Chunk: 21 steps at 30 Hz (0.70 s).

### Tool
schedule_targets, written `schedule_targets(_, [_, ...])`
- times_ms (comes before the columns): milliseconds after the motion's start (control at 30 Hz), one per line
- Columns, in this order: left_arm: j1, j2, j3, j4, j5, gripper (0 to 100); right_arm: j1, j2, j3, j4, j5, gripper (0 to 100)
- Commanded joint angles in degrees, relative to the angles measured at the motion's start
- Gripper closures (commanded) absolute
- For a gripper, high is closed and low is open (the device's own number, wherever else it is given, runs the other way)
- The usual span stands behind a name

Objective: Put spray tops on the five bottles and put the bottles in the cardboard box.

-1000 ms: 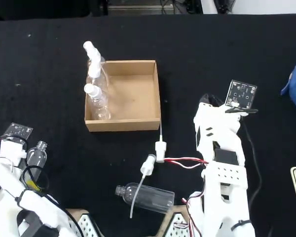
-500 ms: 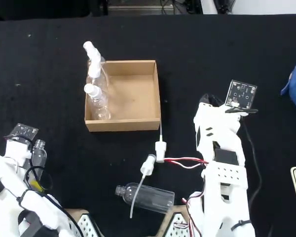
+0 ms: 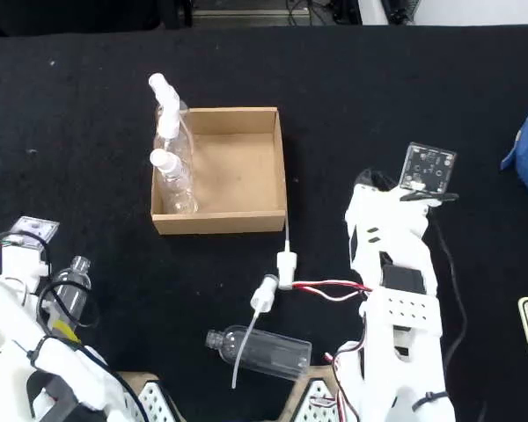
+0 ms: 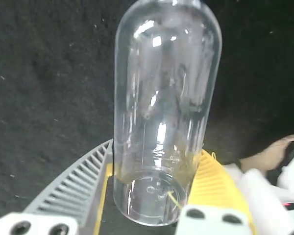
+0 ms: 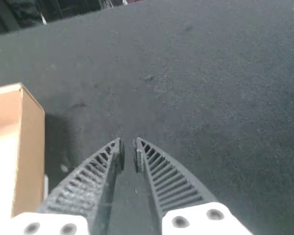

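Shifted and tilted slightly since the earlier frames, the left claw (image 4: pixel 156 149) is clamped on an uncapped bottle (image 4: pixel 166 73), its neck pointing away from the claw; the right claw (image 5: pixel 128 147) has its fingers together, with the cardboard box (image 5: pixel 19 147) near one side; three capped bottles (image 3: pixel 180 189) stand inside the box.

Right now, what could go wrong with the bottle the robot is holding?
The left gripper pinches the smooth clear bottle near its base, so it might slip or tilt. The bottle has no top yet. A loose spray top lies just in front of the cardboard box; a passing arm could knock it away.
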State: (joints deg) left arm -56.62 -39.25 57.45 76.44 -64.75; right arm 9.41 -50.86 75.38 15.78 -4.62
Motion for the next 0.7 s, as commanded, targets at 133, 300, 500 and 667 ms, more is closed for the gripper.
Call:
schedule_targets(133, [2.59, -9.85, 2.51, -3.69, 14.68, 97, -7.56, -1.10, -12.44, 18.90, 7.38, 97.2])
schedule_targets(300, [6.46, -22.95, 13.32, -8.88, 24.00, 97, -7.82, -0.40, -21.58, 33.58, 16.18, 97.2])
schedule_targets(500, [6.81, -38.86, 21.58, -7.30, 29.89, 97, -9.14, 6.11, -30.02, 56.09, 43.25, 93.5])
schedule_targets(667, [6.73, -46.86, 24.22, -6.07, 32.09, 97, -9.93, 6.02, -27.56, 61.98, 69.19, 84.9])
